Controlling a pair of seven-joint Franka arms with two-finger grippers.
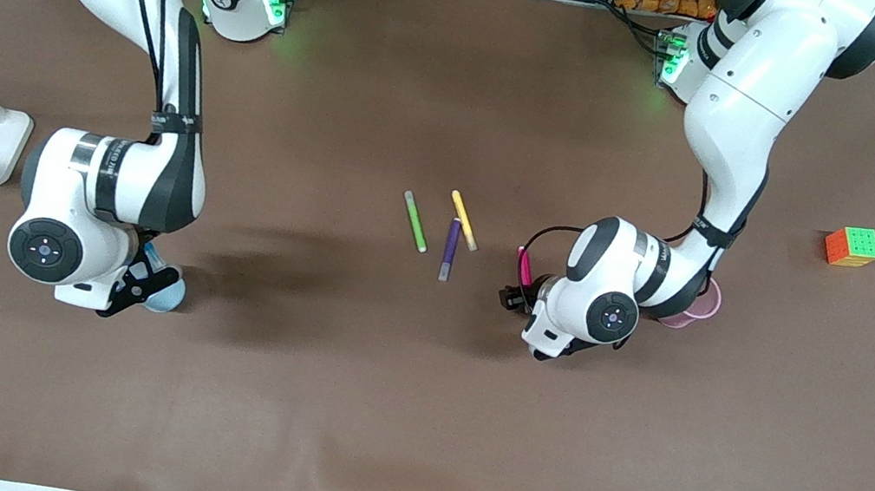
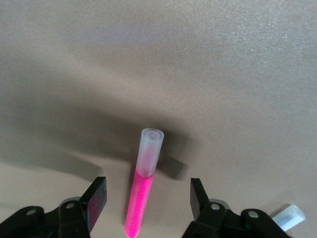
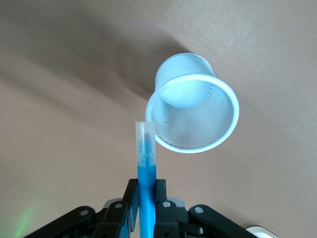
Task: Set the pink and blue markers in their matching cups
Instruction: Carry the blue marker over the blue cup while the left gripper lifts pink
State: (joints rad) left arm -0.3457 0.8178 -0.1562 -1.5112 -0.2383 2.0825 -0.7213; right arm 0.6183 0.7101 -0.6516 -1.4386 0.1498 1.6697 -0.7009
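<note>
Front view. The left gripper (image 1: pixel 518 295) sits low at the table by the pink marker (image 1: pixel 524 266), which lies near the purple pen (image 1: pixel 449 249); the pink cup (image 1: pixel 698 308) stands just beside that arm's wrist, partly hidden by it, toward the left arm's end of the table. The right gripper (image 1: pixel 144 280) is over the blue cup (image 1: pixel 165 294) toward the right arm's end. A green pen (image 1: pixel 415 221) and yellow pen (image 1: pixel 463 220) lie with the purple one mid-table (none of these three belongs to the task).

Left wrist view. The fingers (image 2: pixel 97 196) straddle the pink marker (image 2: pixel 141 196) with a clear gap on each side, holding nothing yet. A good grasp probably needs the barrel centred between the pads before they meet it, so the pen does not roll or skew.

Right wrist view. The right gripper (image 3: pixel 145 198) is clamped on the blue marker (image 3: pixel 146 171), cap forward, its tip at the rim of the blue cup (image 3: pixel 193 104). For a clean drop the cap likely wants to stand fully over the opening (not over the rim) before release.
</note>
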